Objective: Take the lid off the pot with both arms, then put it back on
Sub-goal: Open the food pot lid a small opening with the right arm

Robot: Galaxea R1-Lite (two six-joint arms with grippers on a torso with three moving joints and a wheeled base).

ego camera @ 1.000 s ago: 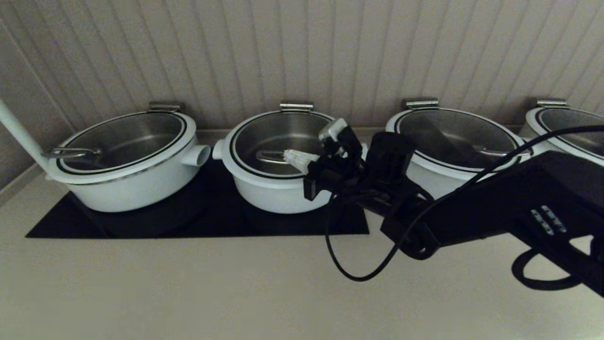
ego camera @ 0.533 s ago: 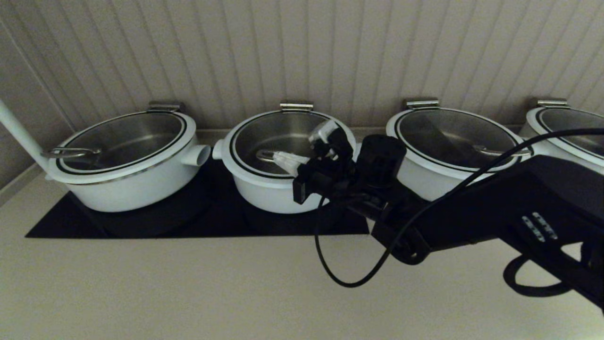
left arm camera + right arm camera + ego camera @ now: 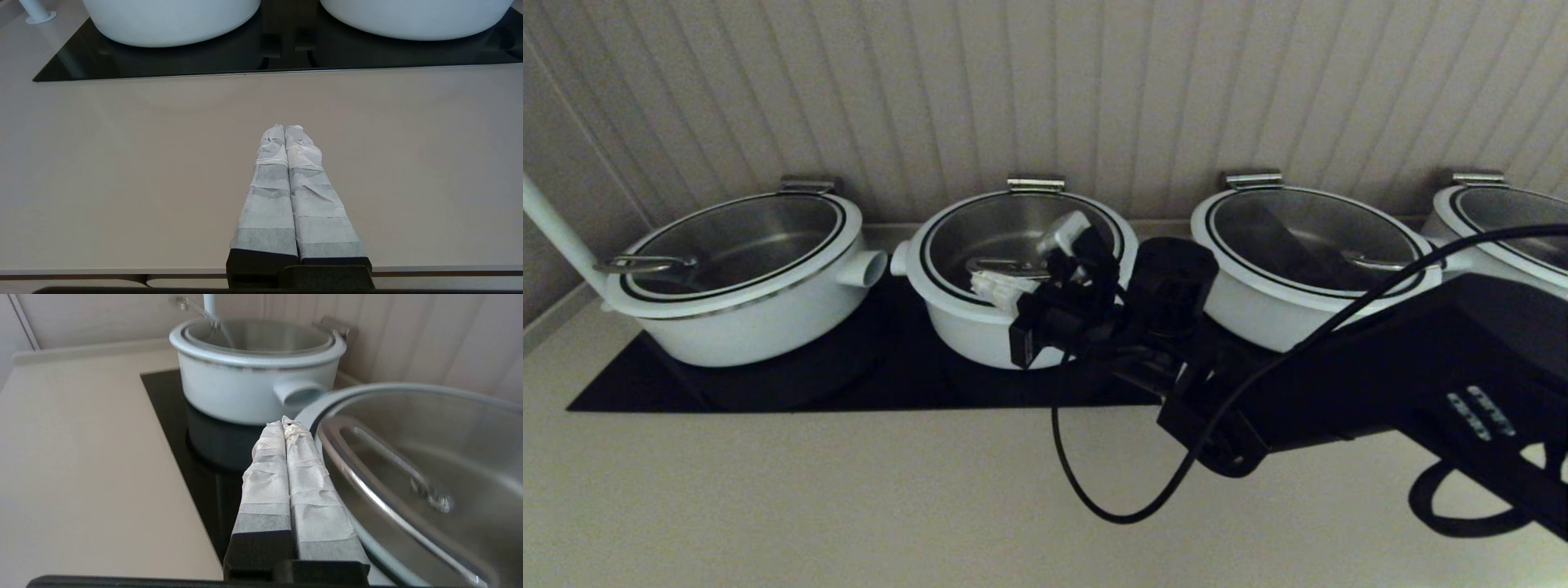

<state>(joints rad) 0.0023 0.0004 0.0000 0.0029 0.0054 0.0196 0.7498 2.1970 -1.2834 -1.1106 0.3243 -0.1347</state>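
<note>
I have the pot (image 3: 1005, 282) second from the left in the row on the black hob (image 3: 768, 384), against the far wall. The lid (image 3: 1021, 233) is seated on it, with its steel bar handle (image 3: 1001, 265) lying across the centre.

My right gripper (image 3: 995, 286) is at the near side of the lid, just short of the handle. In the right wrist view its two white-wrapped fingers (image 3: 286, 473) are pressed together with nothing between them, their tips over the lid's rim beside the handle (image 3: 384, 457). It is not touching the handle as far as I can judge.

My left gripper (image 3: 284, 130) is not seen from the head camera. Its own wrist view shows it low over the bare counter (image 3: 122, 163), well on the near side of the hob, fingers (image 3: 273, 192) likewise pressed together and holding nothing.

Assessment: the lift has not begun; the step in hand is the approach to the lid handle. The next move calls for the right fingers to be parted and brought astride the bar, square to it, before any closing. The left arm has yet to be brought up to the pot. Risk: closed fingertips pushed forward could skid on the glass and shift the lid.
</note>
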